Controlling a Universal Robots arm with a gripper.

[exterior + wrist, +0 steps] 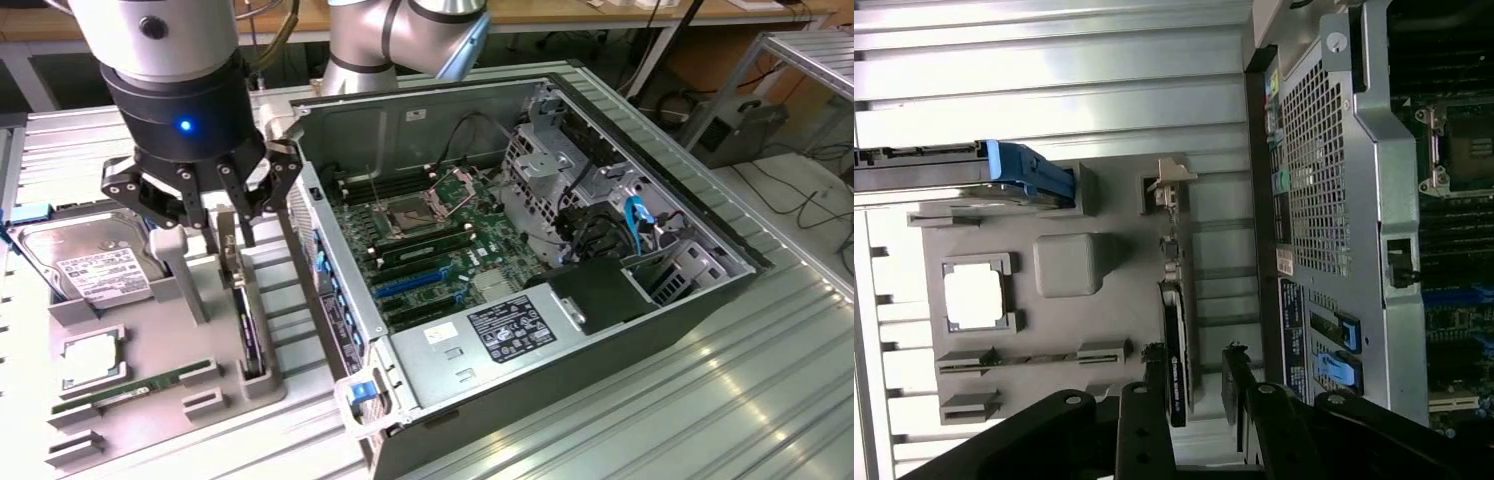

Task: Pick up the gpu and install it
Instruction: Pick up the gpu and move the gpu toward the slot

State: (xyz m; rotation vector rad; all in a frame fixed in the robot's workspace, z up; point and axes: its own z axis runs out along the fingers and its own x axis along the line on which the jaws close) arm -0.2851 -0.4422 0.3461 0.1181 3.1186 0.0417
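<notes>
The gpu (247,325) stands on its long edge in a slot of the grey holder tray (187,420), beside the open computer case. It is thin and dark, and its silver end bracket (1169,185) is at the far end in the wrist view. My gripper (220,222) hangs straight over the gpu (1176,345) and is open. One of its black fingers (1156,375) is on each side of the card's upper edge. I cannot tell whether they touch the card.
The open computer case (667,300) lies at the exterior view's right, with the motherboard (447,250) and its blue slots (407,285) exposed. The tray also holds a hard drive (87,265), a processor chip (87,362) and a green memory stick (127,390).
</notes>
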